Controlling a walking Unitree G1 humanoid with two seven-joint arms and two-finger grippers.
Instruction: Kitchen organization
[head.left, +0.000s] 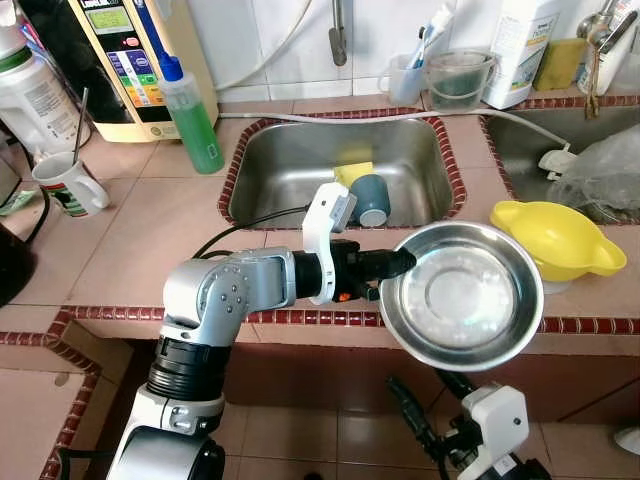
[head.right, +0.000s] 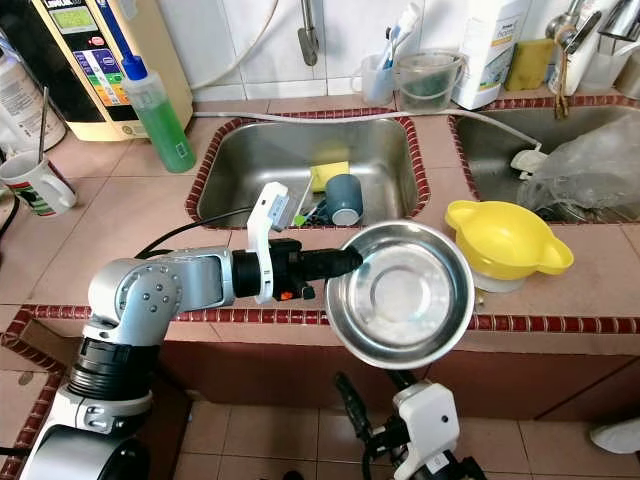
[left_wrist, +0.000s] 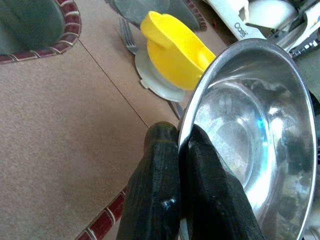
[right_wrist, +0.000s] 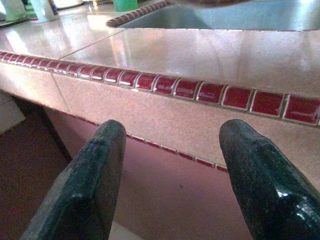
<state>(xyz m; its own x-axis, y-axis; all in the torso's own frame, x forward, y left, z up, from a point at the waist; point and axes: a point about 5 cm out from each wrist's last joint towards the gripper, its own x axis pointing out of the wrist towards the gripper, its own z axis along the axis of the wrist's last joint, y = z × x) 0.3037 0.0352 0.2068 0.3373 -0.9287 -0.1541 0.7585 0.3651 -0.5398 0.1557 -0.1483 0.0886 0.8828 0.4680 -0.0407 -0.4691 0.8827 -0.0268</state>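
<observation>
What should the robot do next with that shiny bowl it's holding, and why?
Probably carry the steel bowl a little forward and lower it onto the bare counter. The left gripper pinches only its rim, and the bowl hangs past the counter's edge, over the floor. The yellow bowl sits close on the right, so aim left of it.

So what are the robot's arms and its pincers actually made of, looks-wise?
Silver metal arms with round, bolted joints and ribbed black collars. A black cable loops along the left arm, whose wrist carries a white bracket. Each gripper, left gripper and right gripper, has two long, rounded black fingers.
</observation>
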